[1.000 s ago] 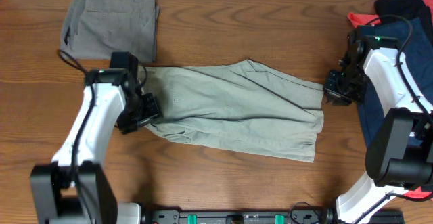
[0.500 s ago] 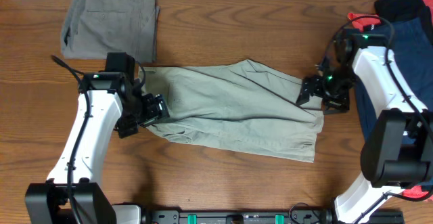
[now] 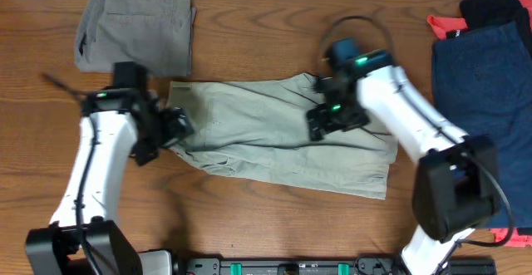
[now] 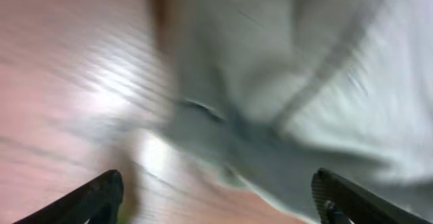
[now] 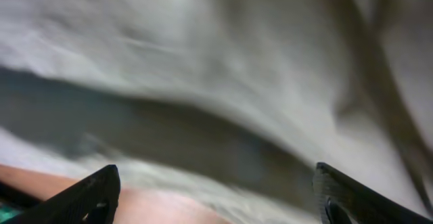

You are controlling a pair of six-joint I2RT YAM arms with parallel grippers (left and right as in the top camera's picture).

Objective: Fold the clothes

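The clothes are three pairs of shorts. A light khaki pair (image 3: 274, 138) lies spread flat across the table's middle. My left gripper (image 3: 173, 130) hovers open at its left end, jaws wide with nothing between them. The left wrist view is blurred and shows the khaki cloth (image 4: 291, 82) ahead of the gripper (image 4: 220, 204). My right gripper (image 3: 328, 119) is open over the khaki pair's upper middle. Its wrist view shows a blurred fold of cloth (image 5: 237, 68) beyond the empty gripper (image 5: 216, 197). A grey-olive pair (image 3: 137, 38) lies folded at the back left. A dark navy pair (image 3: 482, 76) lies at the right.
A red garment (image 3: 449, 26) and a black one (image 3: 495, 5) lie at the back right, beside the navy pair. Bare wooden table (image 3: 249, 225) shows in front of the khaki shorts. A black rail runs along the near edge (image 3: 291, 267).
My right arm has swung left from the khaki shorts' right edge to over their middle, and its jaws have opened. My left gripper has shifted slightly left, staying open.
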